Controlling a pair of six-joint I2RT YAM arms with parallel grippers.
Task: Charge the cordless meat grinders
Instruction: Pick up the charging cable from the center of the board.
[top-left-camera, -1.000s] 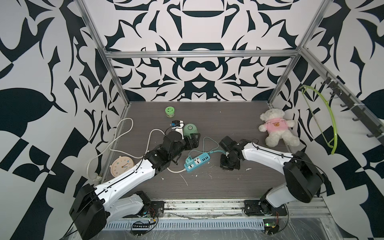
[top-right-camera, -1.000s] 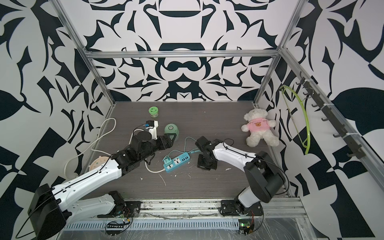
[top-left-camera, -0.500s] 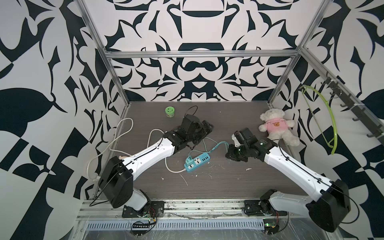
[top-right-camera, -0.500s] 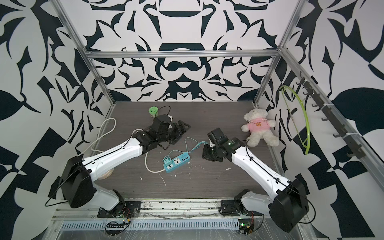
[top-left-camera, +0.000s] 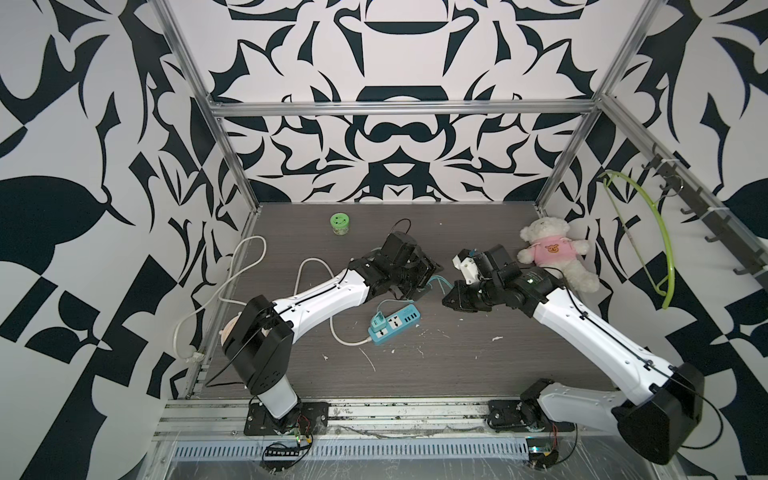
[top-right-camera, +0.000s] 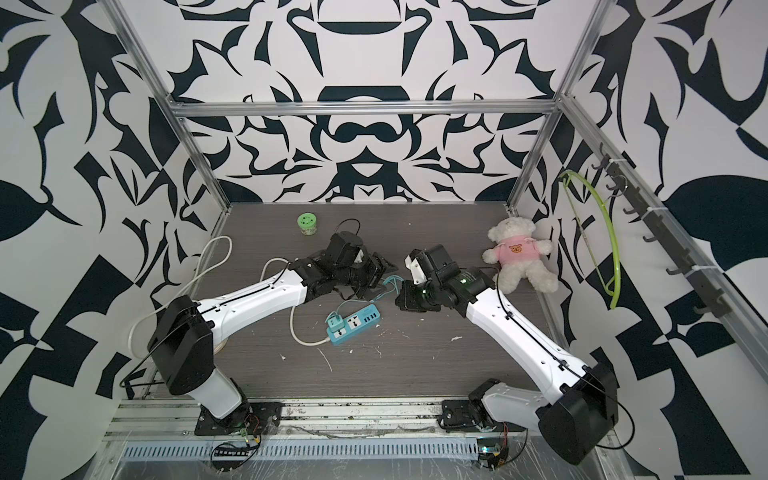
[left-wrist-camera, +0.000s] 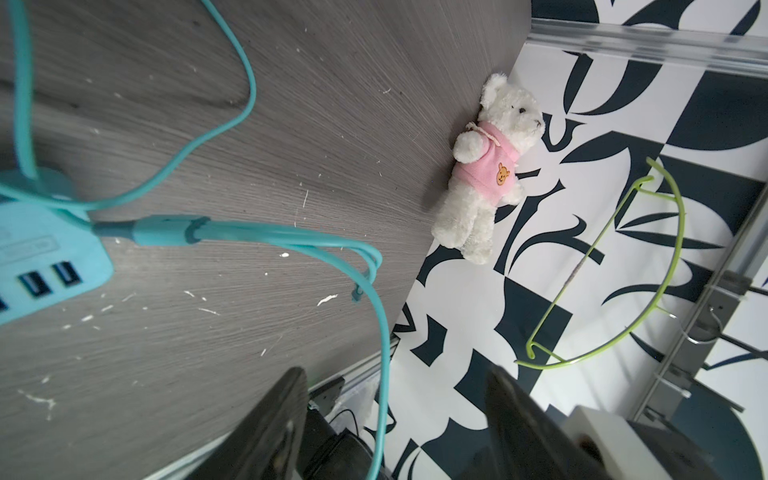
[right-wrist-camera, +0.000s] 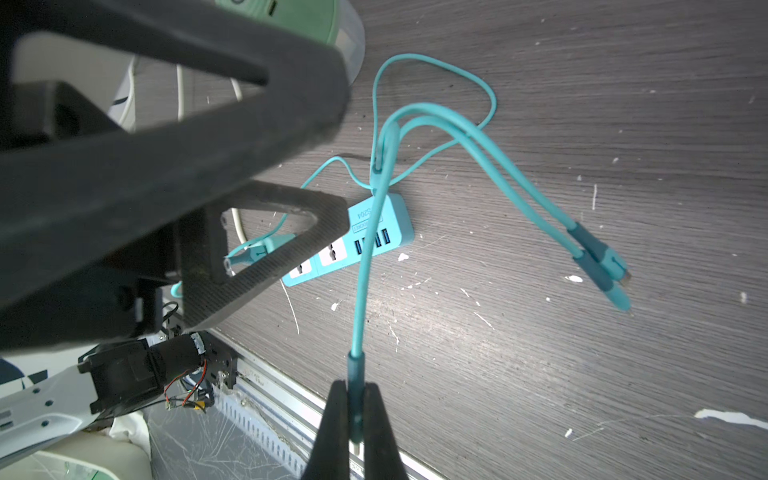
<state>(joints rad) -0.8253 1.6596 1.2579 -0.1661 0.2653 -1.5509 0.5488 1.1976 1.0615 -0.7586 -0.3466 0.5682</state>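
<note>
Two grips differ: my right gripper (right-wrist-camera: 355, 388) clenches the teal cable (left-wrist-camera: 266, 232) by its stiff plug sleeve; my left gripper (left-wrist-camera: 397, 374) stands open, empty; behind it sits the meat grinder (right-wrist-camera: 299, 18), likely smooth and top-heavy, best clasped around its dome.

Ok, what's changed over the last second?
The right gripper lifted off the table beside the power strip, shut on a plug of the teal cable. The left gripper, open, swung toward it, now hiding the grinder in both top views. The power strip, teddy bear and green jar stayed put.
</note>
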